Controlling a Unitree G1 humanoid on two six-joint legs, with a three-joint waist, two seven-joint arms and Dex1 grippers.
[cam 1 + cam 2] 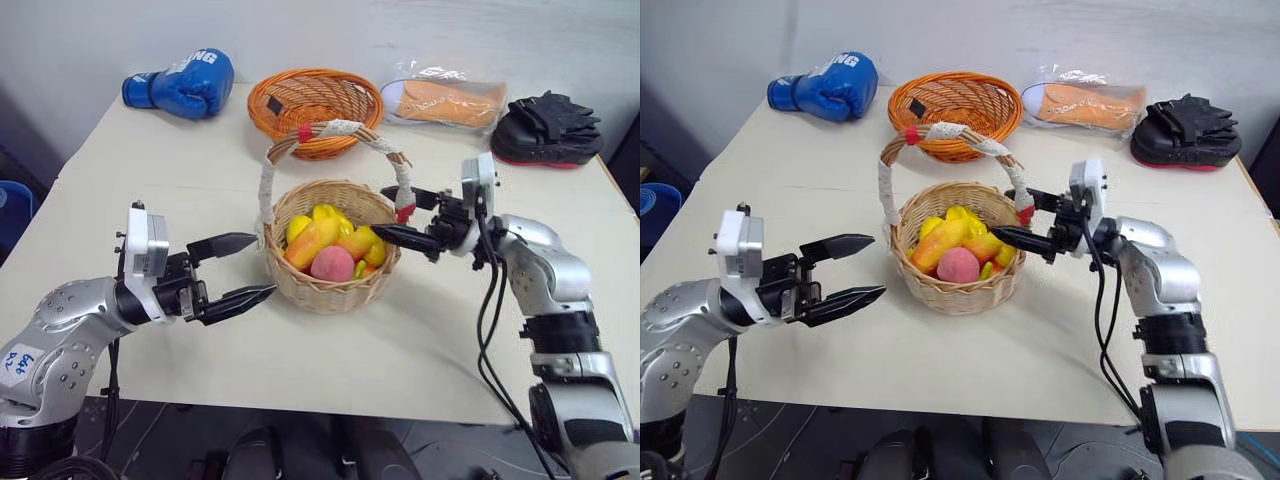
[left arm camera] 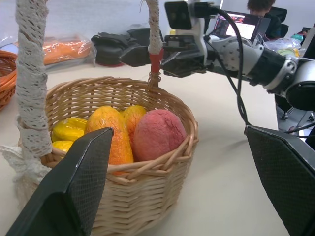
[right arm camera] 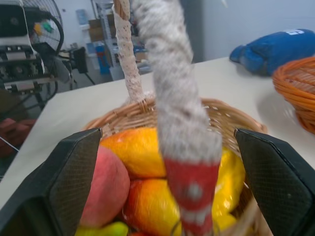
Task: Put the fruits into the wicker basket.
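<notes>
The wicker basket (image 1: 330, 292) stands mid-table, its cloth-wrapped handle (image 1: 335, 128) arching over it. Inside lie an orange-yellow mango (image 1: 312, 241), a second mango (image 1: 356, 243), a pink peach (image 1: 332, 264) and some yellow pieces (image 1: 334, 214). My left gripper (image 1: 262, 265) is open beside the basket's left wall, pointing at it, with nothing between its fingers. My right gripper (image 1: 381, 211) is open at the basket's right side. Its fingers (image 3: 74, 182) straddle the red-wrapped foot of the handle (image 3: 189, 187) without closing on it. The peach (image 2: 157, 133) faces my left gripper (image 2: 182, 196).
At the back of the table lie a blue boxing glove (image 1: 180, 85), a flat orange basket (image 1: 315, 105), a plastic bag with something orange (image 1: 445, 100) and a black pad (image 1: 550, 130). A person (image 2: 261, 7) sits beyond the table.
</notes>
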